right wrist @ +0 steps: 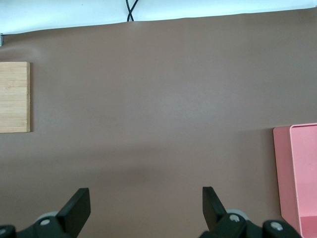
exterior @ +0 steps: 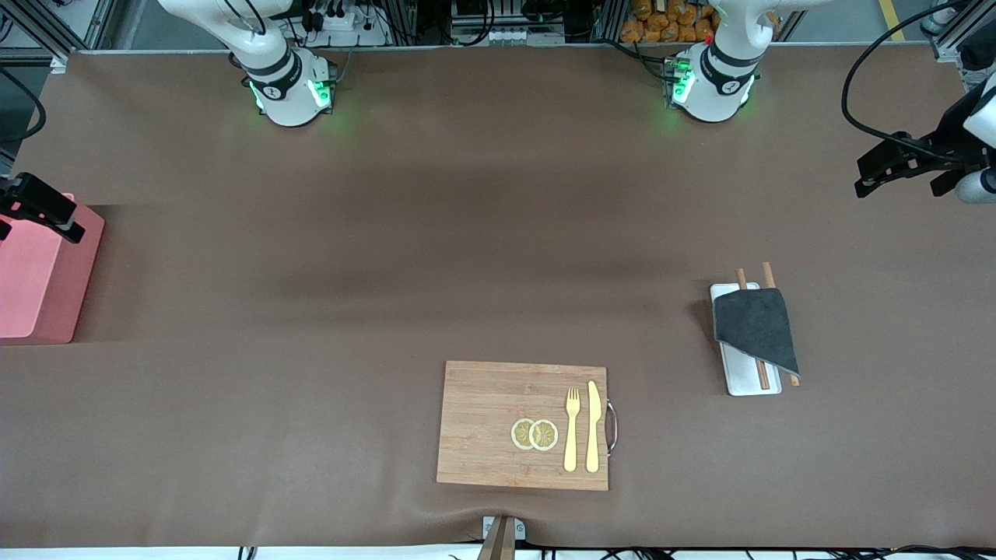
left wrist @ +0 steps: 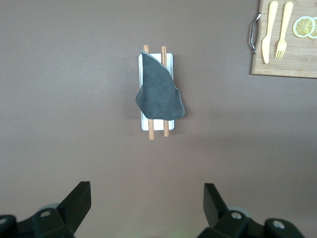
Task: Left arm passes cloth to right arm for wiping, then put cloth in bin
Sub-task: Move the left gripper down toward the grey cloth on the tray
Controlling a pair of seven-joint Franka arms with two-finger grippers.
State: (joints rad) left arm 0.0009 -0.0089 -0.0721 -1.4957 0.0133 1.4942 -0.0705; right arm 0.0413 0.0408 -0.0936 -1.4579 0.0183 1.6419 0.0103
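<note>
A brown table (exterior: 467, 257) is seen from above in the front view. Near the lower middle of that view a wooden cutting board (exterior: 523, 425) is laid flat. Two lemon slices (exterior: 534, 434) are set side by side on the board, touching each other. Just beside them a yellow fork (exterior: 572, 428) and a yellow knife (exterior: 593, 426) are laid side by side. A small metal handle (exterior: 611, 427) is fixed to the board's edge next to the knife.

In the right half of the front view a white tray (exterior: 748, 381) is placed on the table. Two wooden sticks (exterior: 764, 379) are laid along the tray. The cloth (exterior: 756, 327) is draped over the tray and the sticks, folded flat with a pointed corner. It is seen again at the middle of the left wrist view (left wrist: 159, 94).

The bin (exterior: 39, 272) is found at the left edge of the front view, at the right arm's end of the table.

The left gripper (exterior: 883, 167) is held up at the right edge of the front view, over bare table. Its fingers (left wrist: 79, 201) are spread wide with nothing between them. The right gripper (exterior: 39, 204) is held over the bin at the left edge of the front view. Its fingers (right wrist: 78, 208) are spread wide too, and nothing is held.
</note>
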